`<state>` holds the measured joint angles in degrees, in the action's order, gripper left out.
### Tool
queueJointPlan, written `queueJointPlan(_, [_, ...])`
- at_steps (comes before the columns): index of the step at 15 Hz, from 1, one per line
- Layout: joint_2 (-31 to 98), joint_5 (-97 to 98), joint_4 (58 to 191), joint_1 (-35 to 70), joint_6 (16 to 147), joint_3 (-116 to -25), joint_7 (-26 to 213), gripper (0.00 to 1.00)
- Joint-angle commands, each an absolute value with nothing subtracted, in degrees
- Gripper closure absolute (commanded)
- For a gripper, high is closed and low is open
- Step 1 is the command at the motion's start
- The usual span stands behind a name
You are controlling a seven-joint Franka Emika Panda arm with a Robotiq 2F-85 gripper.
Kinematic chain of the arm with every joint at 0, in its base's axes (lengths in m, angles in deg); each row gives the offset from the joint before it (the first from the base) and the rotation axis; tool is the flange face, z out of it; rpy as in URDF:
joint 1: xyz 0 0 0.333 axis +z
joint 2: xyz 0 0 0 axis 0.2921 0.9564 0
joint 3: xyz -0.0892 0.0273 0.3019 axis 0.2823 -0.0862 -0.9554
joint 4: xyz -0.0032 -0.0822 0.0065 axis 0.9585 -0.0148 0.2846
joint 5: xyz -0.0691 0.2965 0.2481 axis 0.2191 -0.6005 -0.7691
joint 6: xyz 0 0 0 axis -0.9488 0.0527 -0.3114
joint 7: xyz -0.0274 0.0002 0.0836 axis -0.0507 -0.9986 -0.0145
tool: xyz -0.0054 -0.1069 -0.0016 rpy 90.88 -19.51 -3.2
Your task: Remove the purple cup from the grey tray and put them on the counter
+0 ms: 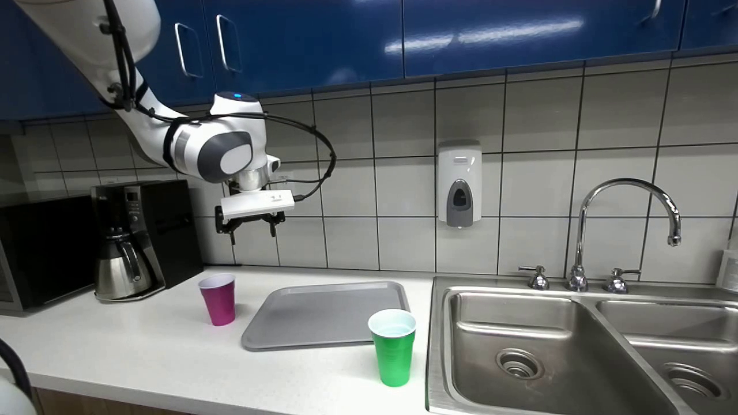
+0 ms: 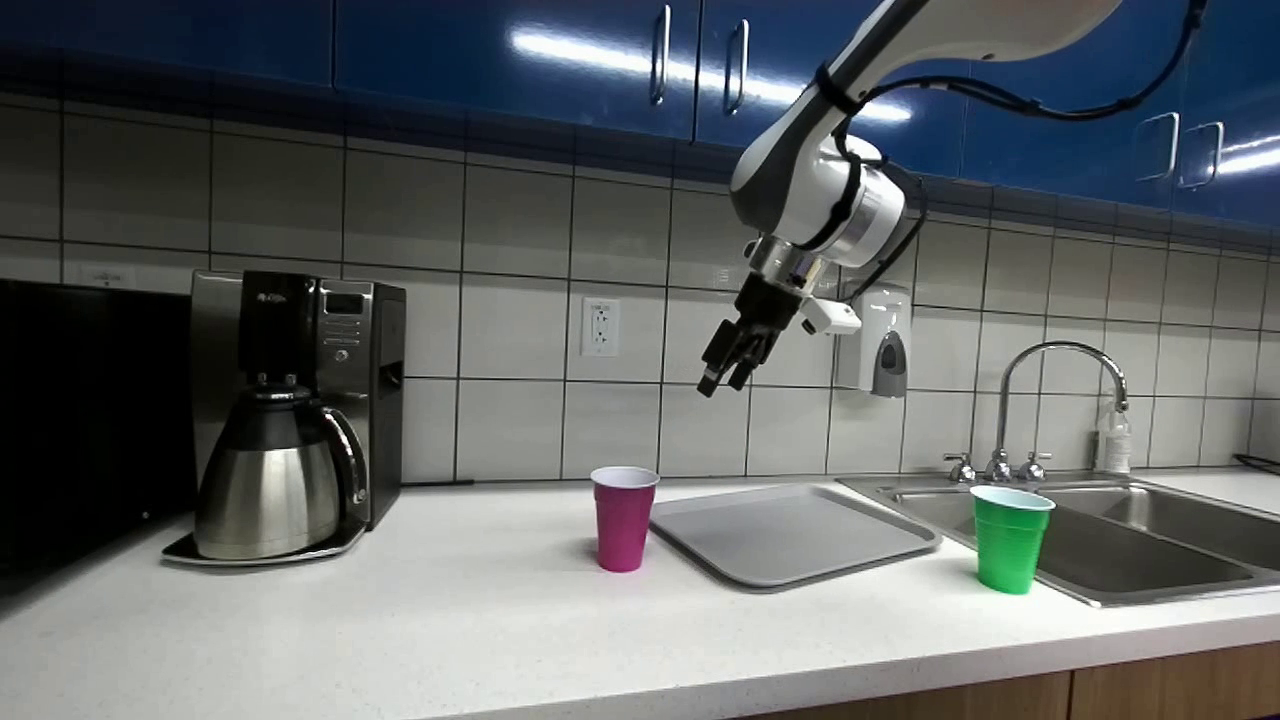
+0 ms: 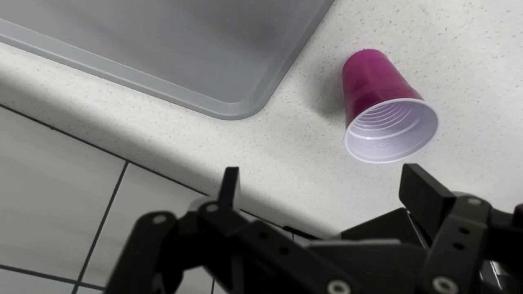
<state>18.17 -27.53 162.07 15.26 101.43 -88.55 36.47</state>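
On tabletop (image 1: 150, 351), just beside tray (image 1: 326, 317), purple cup (image 1: 219, 302) is seen standing upright; a gap btwn the two is shown in wrist view. Green cup (image 1: 394, 351) is also stood on tabletop, nr tray & sink (image 1: 436, 351). Fingers (image 3: 425, 200) are spread, w/ nothing held btwn them.

Step in hand: placement judged complete; only clearing away is thought to remain. To be done well, fingers should be kept apart & lifted straight up first; sideways travel should be made only w/ height gained. Purple cup is judged light & narrow at base, so would prob. be tipped by a low sweep; its wide top end is to be given most room. If re-setting is needed, approach is best made from above, fingers centred astride it, w/ gentle squeeze, as thin plastic may be dented.

Pose: arm (image 1: 216, 141) is extended over tabletop, fingers pointed down & held higher than purple cup, well apart from it. In an exterior view wrist (image 2: 860, 215) is seen slanted. Tiles (image 3: 49, 183) are seen behind fingers in wrist view; backward drift should be avoided. Clearance to cabinets (image 1: 323, 40) can't be judged, so upward moves should be made slowly.
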Motion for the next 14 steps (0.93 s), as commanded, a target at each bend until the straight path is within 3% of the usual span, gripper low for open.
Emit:
queueJointPlan(1, [17.20, -27.41, 162.70, 18.44, 101.04, -84.95, 36.72, 0.00])
queueJointPlan(14, [15.19, -27.40, 164.49, 19.52, 100.64, -83.44, 36.77, 0.00])
